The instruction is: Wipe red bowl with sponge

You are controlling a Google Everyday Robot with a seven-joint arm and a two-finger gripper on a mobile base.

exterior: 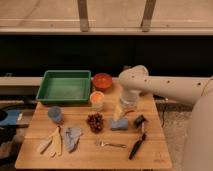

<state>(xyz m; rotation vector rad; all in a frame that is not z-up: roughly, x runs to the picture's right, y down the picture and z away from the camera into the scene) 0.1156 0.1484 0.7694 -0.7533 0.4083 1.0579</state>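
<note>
The red bowl (102, 80) stands at the back of the wooden table (45, 125), just right of the green tray. The blue sponge (119, 124) lies right of the table's middle. My gripper (119, 111) hangs from the white arm that reaches in from the right. It is just above the sponge's far edge and in front and to the right of the red bowl. Nothing shows in its grasp.
A green tray (65, 87) is at the back left and an orange cup (97, 99) in front of the bowl. Grapes (94, 121), a fork (112, 145), a black-handled tool (136, 144), a blue cup (55, 114) and wooden utensils with a grey cloth (70, 137) lie around.
</note>
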